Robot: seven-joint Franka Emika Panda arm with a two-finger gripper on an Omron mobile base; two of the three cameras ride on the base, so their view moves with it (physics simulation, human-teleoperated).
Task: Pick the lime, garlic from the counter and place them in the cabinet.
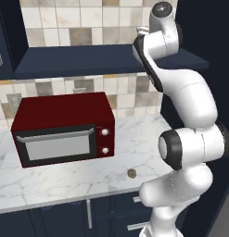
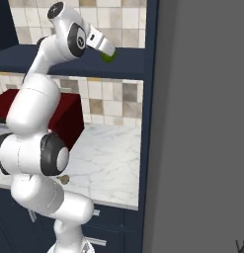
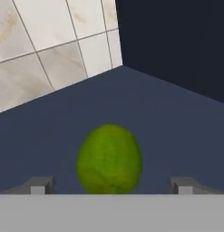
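The lime (image 3: 109, 159) lies on the cabinet's navy shelf board (image 3: 177, 122), near the tiled back wall. My gripper (image 3: 112, 186) is open around it, and each fingertip (image 3: 41, 185) stands apart from the fruit with a clear gap. From the right base view the gripper (image 2: 107, 52) reaches over the shelf (image 2: 128, 62), with the lime (image 2: 109, 57) a green spot at its tip. The garlic (image 1: 132, 173) sits on the marble counter (image 1: 65, 180) near the front edge, right of the microwave. The garlic (image 2: 64, 179) also peeks out beside my arm.
A red microwave (image 1: 65, 127) stands on the counter's left, under the shelf (image 1: 79, 60). A dark navy side panel (image 2: 149, 123) rises at the counter's right end. Navy drawers (image 1: 130, 213) run below the counter edge.
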